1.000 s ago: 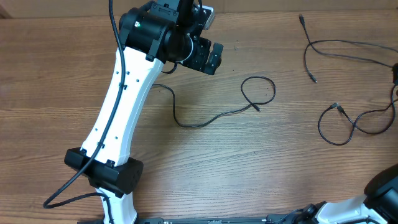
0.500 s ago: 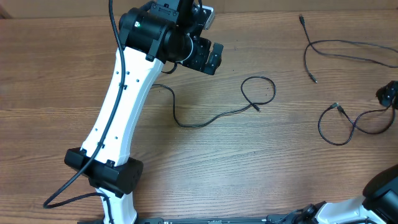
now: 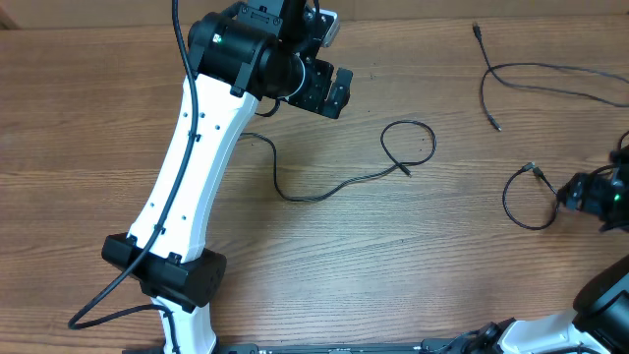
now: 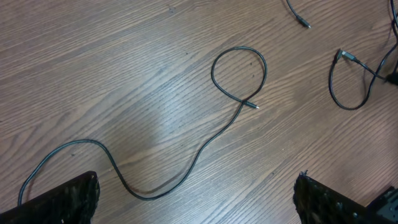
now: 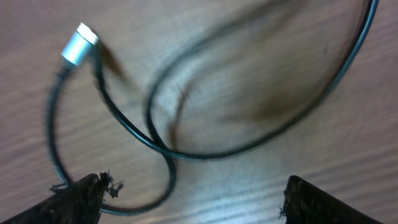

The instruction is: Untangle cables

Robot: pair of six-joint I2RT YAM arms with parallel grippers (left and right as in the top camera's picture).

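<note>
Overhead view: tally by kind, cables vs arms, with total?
Thin black flexible cables: 3 (centre; top right, taken as one cable; right edge)
White-and-black robot arms: 2 (left, right)
Total: 5

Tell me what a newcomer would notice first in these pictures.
The white-and-black left arm stands out first, slanting across the left half of the wooden table. Next comes the thin black cable mid-table, curled into one loop at its right end. At the right edge, the right gripper sits open over a second looped cable with a silver plug.
</note>
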